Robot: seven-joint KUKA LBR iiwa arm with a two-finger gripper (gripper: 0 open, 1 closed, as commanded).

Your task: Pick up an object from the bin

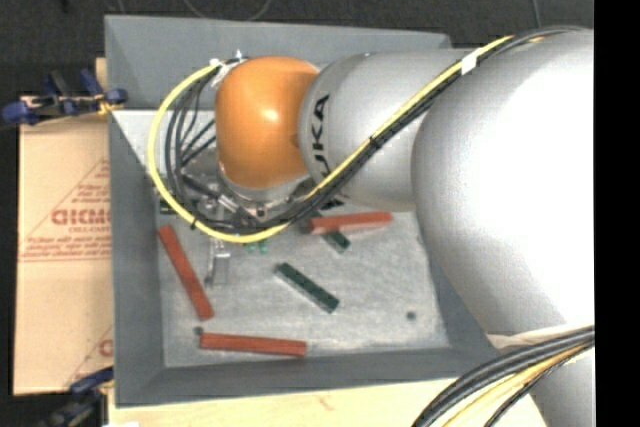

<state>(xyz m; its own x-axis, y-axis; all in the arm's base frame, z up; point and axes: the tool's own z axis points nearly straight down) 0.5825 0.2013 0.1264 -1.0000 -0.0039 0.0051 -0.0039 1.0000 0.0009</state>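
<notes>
Plainly, the tool [218, 261] hangs low over the left part of the bin [132, 305], under the arm's orange cover [262, 120] and its loop of cables. Whether it is released or clenched I cannot tell, for the wrist hides most of it, and I see nothing held in it. Nearest lies a slanted red stick [185, 272], just beside the tool on its left, running from near the left wall down toward the front. A dark green bar [307, 287] lies apart to the right. A second red stick [252, 345] lies along the front wall, and a third red stick [350, 222] shows partly under the arm.

In my judgement the slanted red stick is the likeliest pick. Doing it well calls for centring the tool over the stick's middle rather than its end, so it does not tip when raised. The wrist should turn so the closing goes across the narrow width, and the tool should come straight down, minding the left wall close by. A thin, flat-lying stick may slide aside if struck off-centre, so the descent should end gently.
</notes>
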